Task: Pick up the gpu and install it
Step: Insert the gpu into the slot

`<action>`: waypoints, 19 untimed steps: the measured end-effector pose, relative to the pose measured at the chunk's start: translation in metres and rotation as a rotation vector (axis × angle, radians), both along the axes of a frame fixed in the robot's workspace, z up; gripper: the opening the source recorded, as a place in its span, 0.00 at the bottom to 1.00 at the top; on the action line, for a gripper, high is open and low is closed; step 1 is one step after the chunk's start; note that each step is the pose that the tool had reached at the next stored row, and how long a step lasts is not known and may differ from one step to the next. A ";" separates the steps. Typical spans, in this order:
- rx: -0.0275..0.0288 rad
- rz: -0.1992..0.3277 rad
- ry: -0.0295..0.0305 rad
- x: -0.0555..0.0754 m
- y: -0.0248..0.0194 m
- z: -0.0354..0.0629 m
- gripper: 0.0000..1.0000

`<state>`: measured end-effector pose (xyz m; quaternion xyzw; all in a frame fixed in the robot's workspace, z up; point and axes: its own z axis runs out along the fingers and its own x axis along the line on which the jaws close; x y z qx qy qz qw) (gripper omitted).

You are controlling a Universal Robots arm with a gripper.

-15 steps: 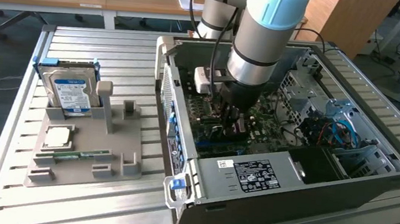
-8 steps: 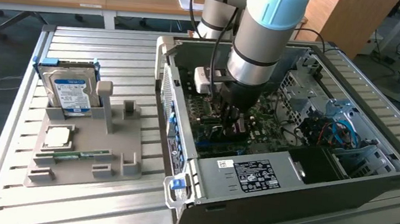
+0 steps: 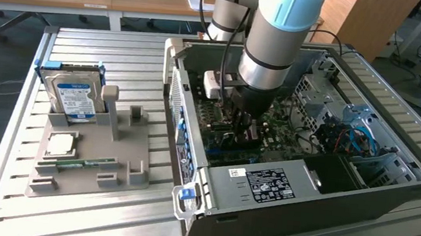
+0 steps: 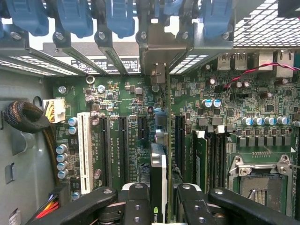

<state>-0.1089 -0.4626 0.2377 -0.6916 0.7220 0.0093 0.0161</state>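
- The arm reaches down into the open computer case (image 3: 294,212), which lies on its side at the exterior view's right of the slatted metal table (image 3: 89,223).
- The gripper (image 3: 244,127) is low inside the case, just above the green motherboard (image 4: 122,101).
- In the wrist view the gripper (image 4: 159,194) has the gpu (image 4: 158,164) between its black fingers (image 4: 136,201). The jaws stand about a third open, one pressed on each flat side of the card, so the card is gripped.
- The gpu stands on edge over the motherboard, among the long black expansion slots and near a white slot (image 4: 84,152). A green logo shows on its edge close to the fingers.
- The card's pale end bracket (image 4: 158,72) reaches the case's rear wall, under the row of blue slot latches (image 4: 75,18). Whether the card is fully seated in a slot cannot be told.
- The bare processor socket (image 4: 258,178) lies beside the memory slots, apart from the card.
- At the exterior view's left, well apart from the case, a grey holder tray (image 3: 133,145) sits on the table. A blue-labelled hard drive (image 3: 76,98) leans upright at its far end, a square processor chip (image 3: 61,143) lies nearer, and a narrow green memory stick (image 3: 80,163) lies nearer still.
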 end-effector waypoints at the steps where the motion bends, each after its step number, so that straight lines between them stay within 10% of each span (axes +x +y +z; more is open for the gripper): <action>1: -0.0001 0.000 0.0000 0.000 0.0000 0.0000 0.27; 19: 0.0000 0.000 0.0004 0.000 0.0000 0.0037 0.34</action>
